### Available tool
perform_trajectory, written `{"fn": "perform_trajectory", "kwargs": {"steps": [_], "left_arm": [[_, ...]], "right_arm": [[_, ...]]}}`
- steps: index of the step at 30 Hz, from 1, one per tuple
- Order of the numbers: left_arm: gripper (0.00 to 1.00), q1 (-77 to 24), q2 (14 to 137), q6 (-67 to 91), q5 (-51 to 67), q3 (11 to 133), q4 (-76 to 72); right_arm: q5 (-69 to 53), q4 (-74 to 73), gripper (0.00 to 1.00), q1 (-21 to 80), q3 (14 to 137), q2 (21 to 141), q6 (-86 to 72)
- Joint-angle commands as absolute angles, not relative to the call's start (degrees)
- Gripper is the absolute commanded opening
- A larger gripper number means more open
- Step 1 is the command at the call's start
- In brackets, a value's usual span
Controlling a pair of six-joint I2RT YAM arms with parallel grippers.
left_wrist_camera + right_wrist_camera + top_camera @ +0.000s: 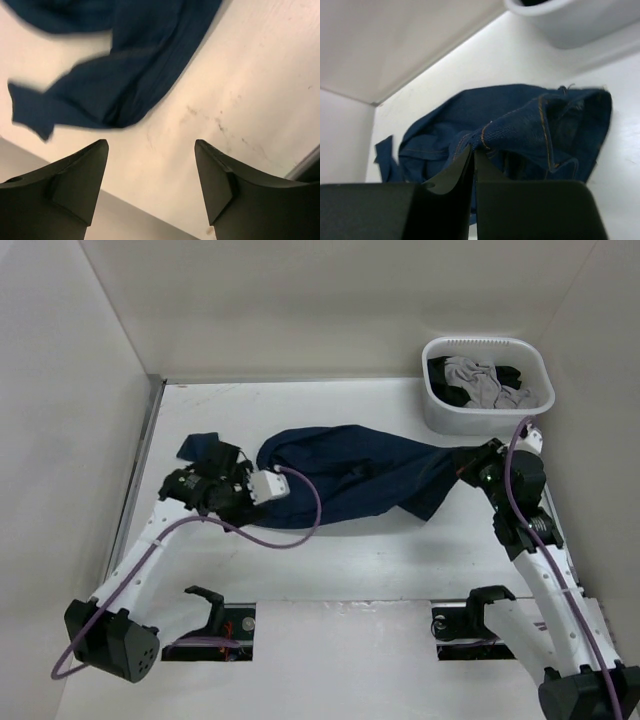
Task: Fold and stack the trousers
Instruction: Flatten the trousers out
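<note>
Left hand (151, 145) spread | right hand (472, 151) pinching trousers (360, 475) | scuffed white table (400, 560), white walls (300, 310)

We find no text, label, brand, number or sign that we can read in any view. The denim of the trousers (520, 125) just ahead of the right gripper (472, 154) carries only orange stitching. The dark marks on the table (260, 75) ahead of the left gripper (151, 143) are scuffs, not writing.
</note>
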State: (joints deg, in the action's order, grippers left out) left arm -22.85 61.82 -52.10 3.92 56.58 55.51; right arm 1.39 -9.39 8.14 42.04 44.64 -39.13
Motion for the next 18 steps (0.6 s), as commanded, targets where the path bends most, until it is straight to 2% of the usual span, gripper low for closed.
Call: {"fn": "perform_trajectory", "kwargs": {"steps": [1, 5, 8, 12, 18], "left_arm": [[0.72, -13.3, 60.9, -50.2, 10.9, 62.4, 60.0], [0.75, 3.0, 67.8, -53.3, 9.3, 60.8, 50.4], [0.74, 11.5, 76.6, -47.1, 6.8, 61.3, 35.7], [0.74, 13.5, 85.5, -31.6, 6.1, 68.5, 26.7], [0.73, 8.5, 94.7, -17.8, 9.9, 73.7, 14.9]], "right_arm": [[2.0, -16.1, 0.07, 5.1, 41.2, 42.3, -37.4], [2.3, -22.1, 0.08, 1.6, 37.0, 40.1, -37.1], [1.7, -22.2, 0.09, -2.9, 33.4, 36.5, -37.8], [-2.2, -21.0, 0.09, -5.9, 31.2, 36.0, -37.2], [-0.8, -19.0, 0.1, -5.4, 28.9, 36.1, -37.4]]}}
